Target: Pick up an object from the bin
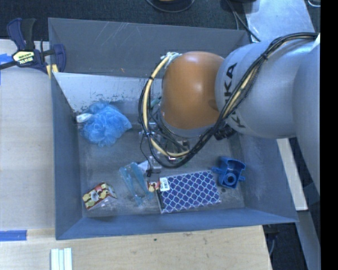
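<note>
My gripper (154,163) hangs low in the middle of the bin, mostly hidden under the arm's orange cover. Right below it lies a clear bluish plastic piece (134,180). Beside that, toward the front right, a flat pouch with a blue and white lattice pattern (190,191) rests against the front wall, a small red and yellow tag at its left end. I cannot make out anything held in the gripper.
A blue mesh bath sponge (105,123) sits at the back left. A blue plastic fitting (229,172) lies at the right, and a small colourful wrapped packet (99,196) at the front left. The arm and cables cover the bin's back right.
</note>
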You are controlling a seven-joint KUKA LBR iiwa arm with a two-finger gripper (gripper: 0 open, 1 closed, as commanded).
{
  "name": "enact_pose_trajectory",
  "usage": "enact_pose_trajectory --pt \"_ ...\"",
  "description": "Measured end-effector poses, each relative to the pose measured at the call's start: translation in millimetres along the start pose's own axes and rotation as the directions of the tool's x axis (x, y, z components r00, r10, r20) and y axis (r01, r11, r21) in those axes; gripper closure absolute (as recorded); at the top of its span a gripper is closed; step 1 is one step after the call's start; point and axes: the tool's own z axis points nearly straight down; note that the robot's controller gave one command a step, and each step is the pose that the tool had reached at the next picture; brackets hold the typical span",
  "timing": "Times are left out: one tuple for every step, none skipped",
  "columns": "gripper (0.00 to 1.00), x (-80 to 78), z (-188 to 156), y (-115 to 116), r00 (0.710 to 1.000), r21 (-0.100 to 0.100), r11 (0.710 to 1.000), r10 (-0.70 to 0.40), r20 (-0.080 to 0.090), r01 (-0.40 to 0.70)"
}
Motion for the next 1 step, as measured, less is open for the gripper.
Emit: enact_pose_trajectory --pt "0.00 -1.9 -4.9 -0.7 1.000 -0.001 1.000 0.003 0.009 -0.003"
